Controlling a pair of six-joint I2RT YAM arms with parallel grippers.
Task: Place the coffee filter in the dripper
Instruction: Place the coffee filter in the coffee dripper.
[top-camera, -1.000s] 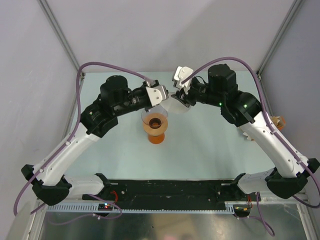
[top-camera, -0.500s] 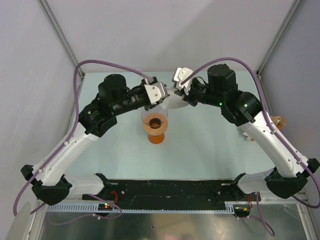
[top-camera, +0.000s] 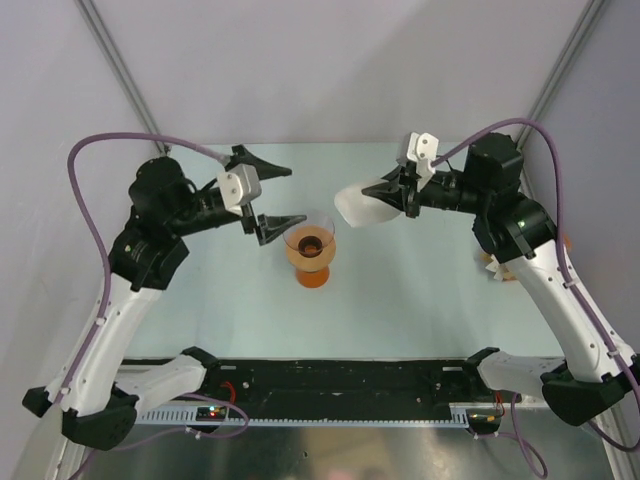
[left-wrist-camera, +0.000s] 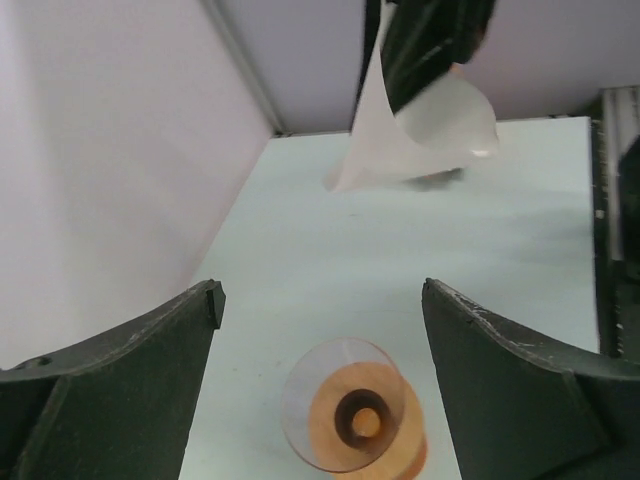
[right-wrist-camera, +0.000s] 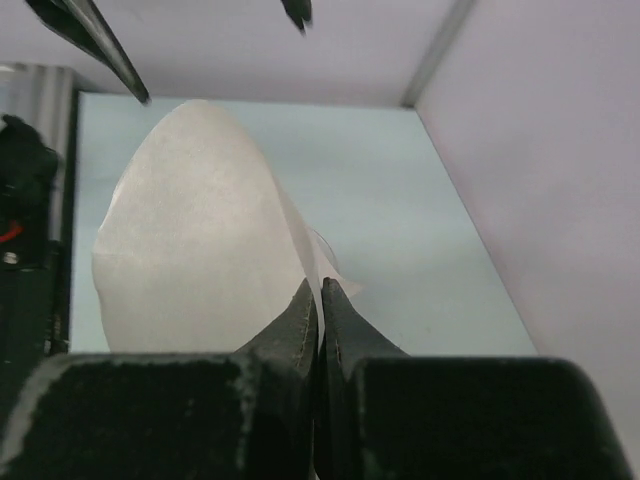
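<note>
While right claw (right-wrist-camera: 320, 292) pinches coffee filter (right-wrist-camera: 190, 240), left claw (top-camera: 296, 195) gaping, empty.

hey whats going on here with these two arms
The right gripper is shut on the coffee filter, a white paper cone, holding it right of the dripper in the top view. The left gripper is open and empty, just left of the dripper. The dripper stands upright with nothing in it, so the filter is not yet placed.
</note>
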